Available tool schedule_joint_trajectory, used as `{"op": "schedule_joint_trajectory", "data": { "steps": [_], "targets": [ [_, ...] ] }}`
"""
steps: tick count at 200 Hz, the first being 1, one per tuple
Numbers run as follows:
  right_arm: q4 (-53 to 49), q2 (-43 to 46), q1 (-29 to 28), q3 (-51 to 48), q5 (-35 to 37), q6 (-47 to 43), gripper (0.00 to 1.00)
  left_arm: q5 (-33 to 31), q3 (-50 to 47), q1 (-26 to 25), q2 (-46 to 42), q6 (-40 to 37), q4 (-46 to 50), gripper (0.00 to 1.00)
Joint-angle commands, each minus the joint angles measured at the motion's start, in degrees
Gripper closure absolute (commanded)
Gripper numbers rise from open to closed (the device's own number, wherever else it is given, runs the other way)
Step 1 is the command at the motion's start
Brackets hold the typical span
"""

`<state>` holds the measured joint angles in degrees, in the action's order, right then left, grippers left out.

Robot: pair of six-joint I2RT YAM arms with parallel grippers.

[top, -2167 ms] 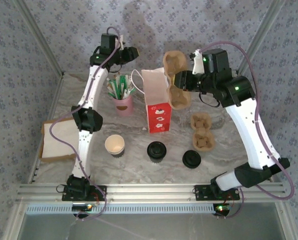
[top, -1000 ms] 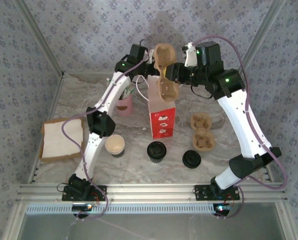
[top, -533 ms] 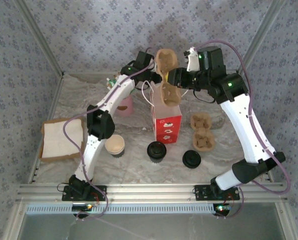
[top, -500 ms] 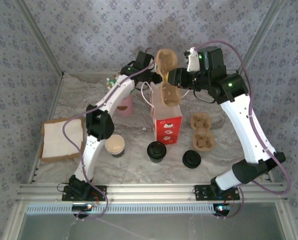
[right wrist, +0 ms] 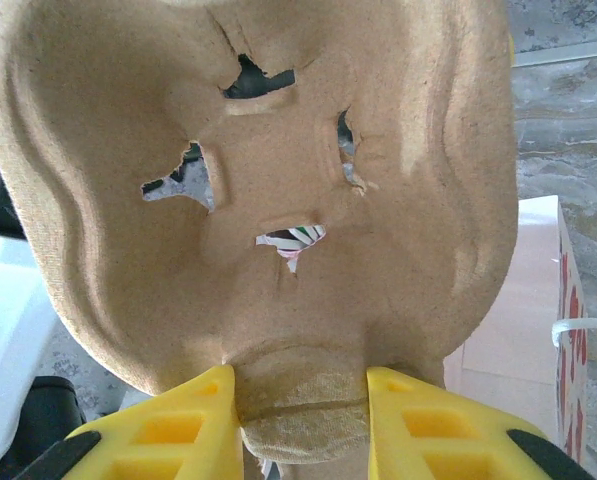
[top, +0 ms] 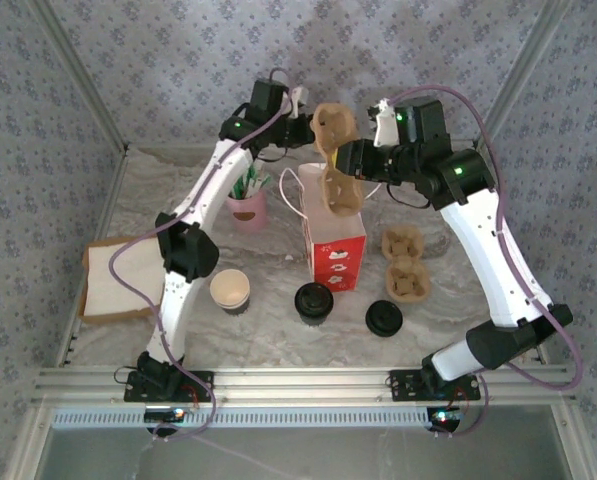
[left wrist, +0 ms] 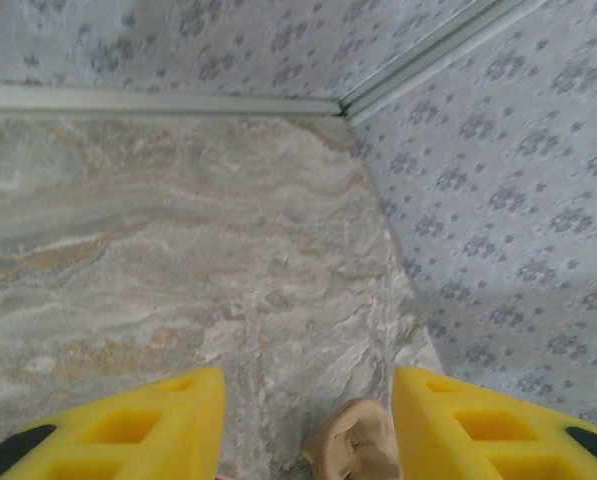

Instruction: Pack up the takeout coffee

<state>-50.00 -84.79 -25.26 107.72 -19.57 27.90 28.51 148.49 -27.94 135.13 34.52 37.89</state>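
The takeout coffee [top: 230, 290] stands near-left on the table [top: 278, 332], well apart from both grippers. Far back, the left gripper [left wrist: 306, 400] gapes empty; the right gripper [right wrist: 303, 400] clamps a cardboard carrier [right wrist: 408, 120] above the bag [top: 336, 255].

Nothing legible on any feed I have. The red-and-white bag [top: 335, 255] shows white marks on its red panel — too small for me to read as words or a brand.
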Motion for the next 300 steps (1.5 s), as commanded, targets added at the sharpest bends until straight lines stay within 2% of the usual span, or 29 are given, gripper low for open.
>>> {"op": "schedule_joint_trajectory", "data": {
  "steps": [1, 40, 106, 197, 280, 300],
  "targets": [
    [1.81, 0.23, -0.72, -0.55, -0.34, 0.29, 0.68, 2.4, 2.8, 0.87, -2.64, 0.97, 2.01, 0.47],
    [2.8, -0.99, -1.46, -2.06, -0.17, 0.12, 0.68, 3.03, 3.64, 2.25, -4.96, 2.58, 1.73, 0.36],
    [1.97, -1.96, -2.7, -4.09, 1.02, 0.14, 0.68, 4.32, 7.43, 4.48, -5.61, 4.25, 3.88, 0.27],
    [-4.38, -5.0, -3.13, -2.31, 2.12, 0.14, 0.69, 5.65, 8.48, 6.3, -9.46, 3.23, 7.53, 0.24],
    [-14.81, -8.92, -3.57, 4.46, 5.66, -1.62, 0.69, 2.54, 8.15, 6.73, -14.9, -0.36, 12.51, 0.22],
    [-16.42, -9.91, -3.73, 5.71, 5.95, -1.8, 0.69, 0.55, 4.95, 6.33, -17.62, -2.47, 14.46, 0.22]
  ]
}}
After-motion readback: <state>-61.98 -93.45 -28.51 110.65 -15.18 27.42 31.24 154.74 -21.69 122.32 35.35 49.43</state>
